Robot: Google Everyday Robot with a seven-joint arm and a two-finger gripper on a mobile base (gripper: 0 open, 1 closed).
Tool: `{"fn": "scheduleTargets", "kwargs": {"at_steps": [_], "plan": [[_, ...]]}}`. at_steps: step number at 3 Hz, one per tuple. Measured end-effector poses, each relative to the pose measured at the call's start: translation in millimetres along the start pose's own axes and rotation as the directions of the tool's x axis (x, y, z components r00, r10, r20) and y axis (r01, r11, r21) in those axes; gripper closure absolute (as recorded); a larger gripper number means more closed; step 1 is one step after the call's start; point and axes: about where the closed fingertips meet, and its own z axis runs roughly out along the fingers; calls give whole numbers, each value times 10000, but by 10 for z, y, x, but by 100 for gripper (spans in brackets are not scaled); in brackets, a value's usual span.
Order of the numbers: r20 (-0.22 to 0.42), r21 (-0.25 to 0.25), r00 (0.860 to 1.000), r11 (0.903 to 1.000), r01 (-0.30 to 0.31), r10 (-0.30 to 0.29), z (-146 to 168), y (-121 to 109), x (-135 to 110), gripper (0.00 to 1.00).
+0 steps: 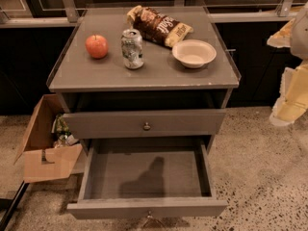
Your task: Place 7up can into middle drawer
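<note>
The 7up can (132, 48) stands upright on the grey cabinet top (96, 73), left of centre, silvery with a mottled green-and-white label. The middle drawer (110, 174) is pulled out wide below, its plain grey box showing nothing inside, its front panel nearest me. My gripper (285, 57) is at the right edge of the view, far right of the can and higher than the cabinet top. Its pale yellow fingers (291, 100) stand apart and hold nothing.
On the top are a red apple (96, 46) left of the can, a brown chip bag (160, 27) behind it and a white bowl (194, 53) to its right. A drawer front with a round knob (147, 125) sits above the open drawer. An open cardboard box (43, 148) lies on the floor at left.
</note>
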Motion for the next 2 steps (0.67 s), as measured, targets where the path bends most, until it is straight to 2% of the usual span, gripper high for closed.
{"fn": "scheduleTargets", "kwargs": {"at_steps": [1,2], "plan": [[0,0,10000,10000,0,0,0,0,0,0],[769,190,9959,9986,-498,482,15,-32,-21,0]]}}
